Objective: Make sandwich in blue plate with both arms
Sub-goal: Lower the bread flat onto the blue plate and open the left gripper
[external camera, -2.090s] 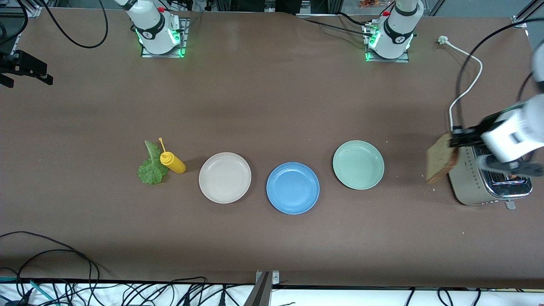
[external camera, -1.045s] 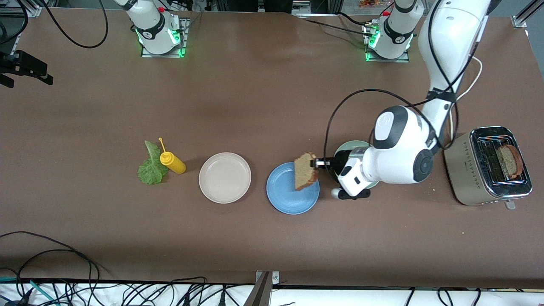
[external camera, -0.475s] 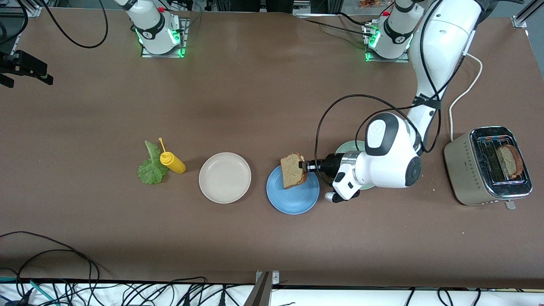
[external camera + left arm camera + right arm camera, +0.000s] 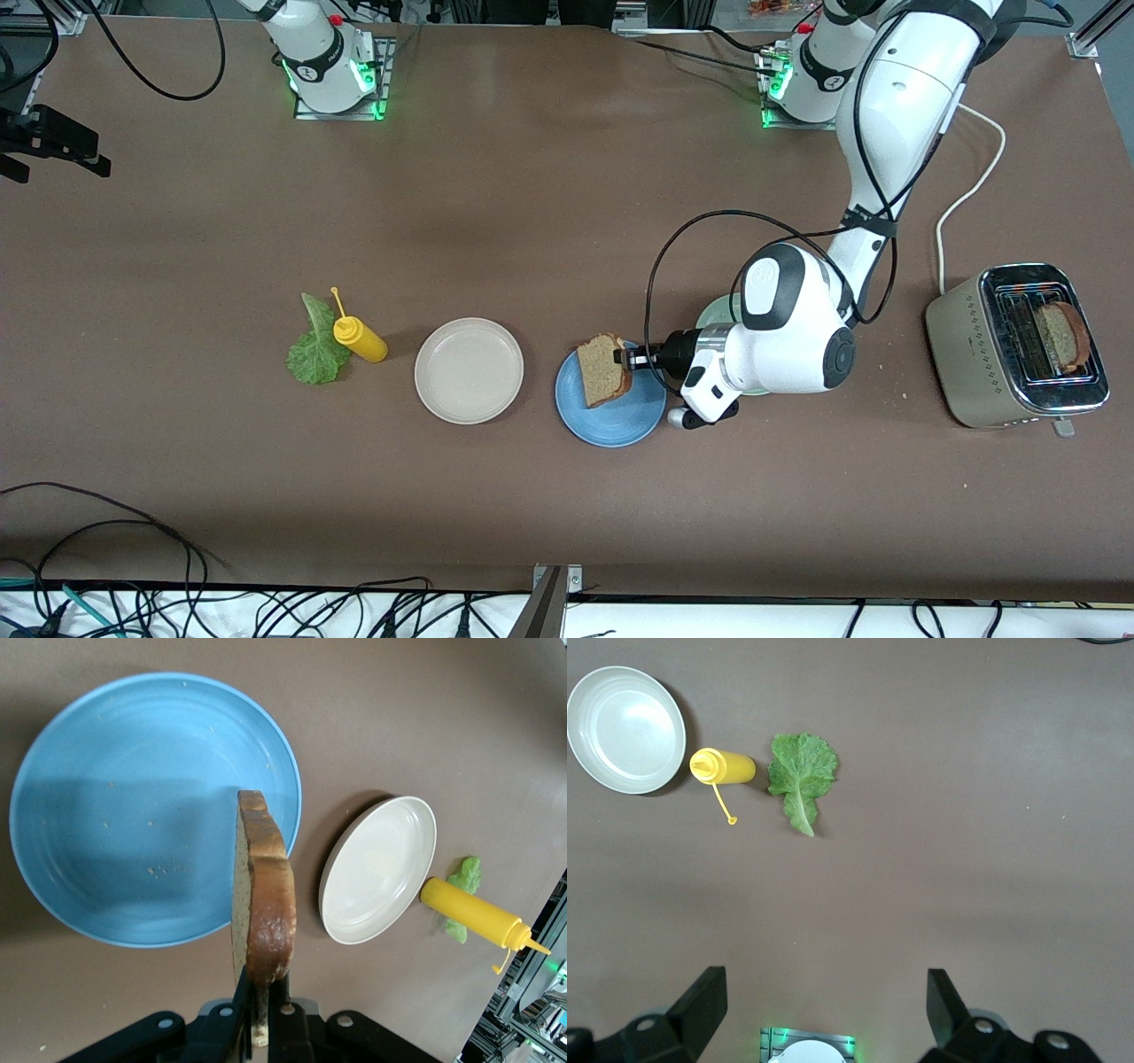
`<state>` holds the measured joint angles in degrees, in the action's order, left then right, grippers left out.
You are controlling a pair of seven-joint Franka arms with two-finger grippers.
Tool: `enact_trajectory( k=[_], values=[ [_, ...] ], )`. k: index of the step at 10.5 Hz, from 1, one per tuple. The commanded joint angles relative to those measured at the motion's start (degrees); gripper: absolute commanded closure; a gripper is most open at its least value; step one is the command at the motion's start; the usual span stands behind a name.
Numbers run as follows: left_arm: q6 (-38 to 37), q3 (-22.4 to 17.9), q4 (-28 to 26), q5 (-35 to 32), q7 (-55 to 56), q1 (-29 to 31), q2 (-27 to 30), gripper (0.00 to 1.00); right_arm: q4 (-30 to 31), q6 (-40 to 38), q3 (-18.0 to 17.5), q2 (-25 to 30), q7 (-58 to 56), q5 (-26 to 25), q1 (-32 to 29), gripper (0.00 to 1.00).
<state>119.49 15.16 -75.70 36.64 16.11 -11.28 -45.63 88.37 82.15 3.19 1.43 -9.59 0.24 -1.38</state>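
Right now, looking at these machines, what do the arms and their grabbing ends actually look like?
Both are glossy white, rounded arms with black joint sections. The left arm carries a looping black cable strapped along it, and each base glows green with a small red button above. The left end effector is black with two thin fingers; the right end effector shows two wide-set black fingers.

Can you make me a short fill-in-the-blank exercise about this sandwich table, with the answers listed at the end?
1. The left gripper holds a square brown toasted bread slice on edge over the round ____ plate.
2. A second brown bread slice stands in a slot of the silver ____.
3. The crinkled green lettuce leaf lies on the table beside the ____ squeeze bottle.
4. The right gripper waits with its fingers ____ above the table.

Answers: blue; toaster; yellow; open
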Motion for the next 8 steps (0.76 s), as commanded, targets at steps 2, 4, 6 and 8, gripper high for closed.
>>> enact_trajectory(
  k=[2, 4, 6, 8],
  values=[
    [3.5, -1.1, 1.4, 2.0, -2.2, -1.7, -1.8, 1.0, -0.5, -0.8, 0.1, 0.1, -0.5, 1.0, -0.2, 0.0],
    [3.7, -1.1, 1.6, 2.0, -2.3, -2.3, -2.4, 1.0, -0.5, -0.8, 0.1, 0.1, -0.5, 1.0, -0.2, 0.0],
    [3.7, -1.7, 1.4, 1.9, -2.5, -2.3, -2.5, 1.0, -0.5, -0.7, 0.1, 0.1, -0.5, 1.0, -0.2, 0.0],
    [3.7, -3.9, 1.1, 1.9, -4.4, -2.3, -2.5, 0.73, -0.5, -0.7, 0.1, 0.1, -0.5, 1.0, -0.2, 0.0]
  ],
)
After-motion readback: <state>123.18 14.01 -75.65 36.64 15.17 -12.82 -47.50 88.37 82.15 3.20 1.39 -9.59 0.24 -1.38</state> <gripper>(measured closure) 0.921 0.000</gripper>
